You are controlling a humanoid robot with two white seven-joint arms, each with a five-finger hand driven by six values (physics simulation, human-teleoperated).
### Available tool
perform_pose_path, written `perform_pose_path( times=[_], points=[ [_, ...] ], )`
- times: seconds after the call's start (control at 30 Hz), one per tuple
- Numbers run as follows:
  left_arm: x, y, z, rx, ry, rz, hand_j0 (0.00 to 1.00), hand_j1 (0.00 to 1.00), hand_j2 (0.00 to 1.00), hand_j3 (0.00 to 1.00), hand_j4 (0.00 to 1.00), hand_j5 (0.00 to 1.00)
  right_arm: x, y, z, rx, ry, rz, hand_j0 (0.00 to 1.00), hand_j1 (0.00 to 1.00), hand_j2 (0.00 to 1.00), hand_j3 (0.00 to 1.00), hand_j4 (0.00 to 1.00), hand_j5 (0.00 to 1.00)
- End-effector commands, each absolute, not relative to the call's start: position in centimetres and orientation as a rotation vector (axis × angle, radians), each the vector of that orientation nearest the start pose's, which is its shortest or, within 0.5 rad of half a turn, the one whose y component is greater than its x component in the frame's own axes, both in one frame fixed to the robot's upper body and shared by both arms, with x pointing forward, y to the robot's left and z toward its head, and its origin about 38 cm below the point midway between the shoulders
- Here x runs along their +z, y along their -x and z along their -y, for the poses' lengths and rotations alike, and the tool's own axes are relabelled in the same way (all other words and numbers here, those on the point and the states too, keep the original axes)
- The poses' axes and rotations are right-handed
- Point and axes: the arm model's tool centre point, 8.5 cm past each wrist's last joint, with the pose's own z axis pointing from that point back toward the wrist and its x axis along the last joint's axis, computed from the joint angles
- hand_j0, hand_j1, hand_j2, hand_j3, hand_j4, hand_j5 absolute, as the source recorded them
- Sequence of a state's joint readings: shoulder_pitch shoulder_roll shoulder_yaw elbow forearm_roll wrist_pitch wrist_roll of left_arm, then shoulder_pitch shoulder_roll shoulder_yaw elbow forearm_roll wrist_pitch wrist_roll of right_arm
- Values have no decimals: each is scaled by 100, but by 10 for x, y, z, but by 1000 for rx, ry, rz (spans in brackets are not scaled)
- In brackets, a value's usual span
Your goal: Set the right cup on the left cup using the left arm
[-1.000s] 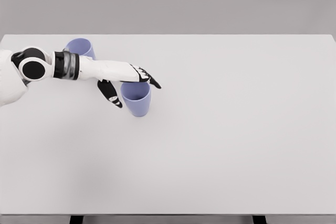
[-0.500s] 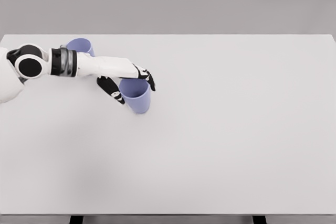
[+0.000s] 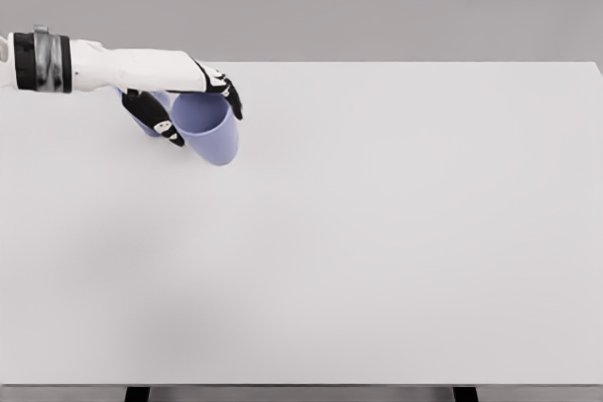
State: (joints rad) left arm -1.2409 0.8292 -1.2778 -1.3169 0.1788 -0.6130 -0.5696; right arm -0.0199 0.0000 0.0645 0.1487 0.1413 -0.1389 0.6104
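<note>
My left hand (image 3: 200, 104) is shut on a lavender cup (image 3: 211, 135), held off the white table (image 3: 377, 233) at the upper left, with the thumb on the near side and the fingers over the far rim. The cup tilts slightly, its mouth facing up and left. A second lavender cup (image 3: 151, 110) stands behind the hand; only a sliver of it shows beside the thumb, the rest is hidden by the hand and forearm. The held cup hangs just right of it.
The white table spans the whole view, its far edge meeting a grey wall. Two dark table legs (image 3: 137, 393) show at the bottom edge.
The left hand closed on the right cup, lifted it off the table and carried it up and left, toward the other cup.
</note>
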Motion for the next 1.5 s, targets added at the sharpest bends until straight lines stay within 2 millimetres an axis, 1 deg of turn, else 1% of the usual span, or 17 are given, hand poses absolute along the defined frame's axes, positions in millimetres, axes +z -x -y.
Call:
perform_pose_path(
  times=[0.0, 0.1, 0.3, 0.47, 0.53, 0.7, 0.83, 0.97, 1.1, 1.27, 1.47],
  points=[
    [293, -470, -258, -2098, -31, 1457, 60, 60, 60, 60, 60, 60, -245, 34, 223, 199, -540, -62, 100, 100, 100, 100, 100, 100],
    [298, -473, -262, -2092, -50, 1455, 60, 60, 60, 60, 60, 60, -245, 34, 223, 199, -540, -62, 100, 100, 100, 100, 100, 100],
    [310, -483, -276, -2061, -115, 1449, 60, 60, 60, 60, 60, 60, -245, 34, 223, 199, -540, -62, 100, 100, 100, 100, 100, 100],
    [315, -490, -286, -2025, -141, 1446, 61, 61, 61, 61, 61, 61, -245, 34, 223, 199, -540, -62, 100, 100, 100, 100, 100, 100],
    [321, -493, -290, -2021, -159, 1441, 61, 61, 61, 61, 61, 61, -245, 34, 223, 199, -540, -62, 100, 100, 100, 100, 100, 100],
    [330, -498, -295, -2009, -181, 1437, 61, 61, 61, 61, 61, 61, -245, 34, 223, 199, -540, -62, 100, 100, 100, 100, 100, 100],
    [332, -502, -300, -1990, -198, 1432, 61, 61, 61, 61, 61, 61, -245, 34, 223, 199, -540, -62, 100, 100, 100, 100, 100, 100],
    [340, -506, -307, -1970, -225, 1436, 61, 61, 61, 61, 61, 61, -245, 34, 223, 199, -540, -62, 100, 100, 100, 100, 100, 100],
    [339, -510, -314, -1955, -232, 1408, 61, 61, 61, 61, 61, 61, -245, 34, 223, 199, -540, -62, 100, 100, 100, 100, 100, 100],
    [346, -517, -319, -1932, -262, 1408, 61, 61, 61, 61, 61, 61, -245, 34, 223, 199, -540, -62, 100, 100, 100, 100, 100, 100],
    [346, -523, -328, -1901, -283, 1393, 61, 61, 61, 61, 61, 61, -245, 34, 223, 199, -540, -62, 100, 100, 100, 100, 100, 100]
  ],
)
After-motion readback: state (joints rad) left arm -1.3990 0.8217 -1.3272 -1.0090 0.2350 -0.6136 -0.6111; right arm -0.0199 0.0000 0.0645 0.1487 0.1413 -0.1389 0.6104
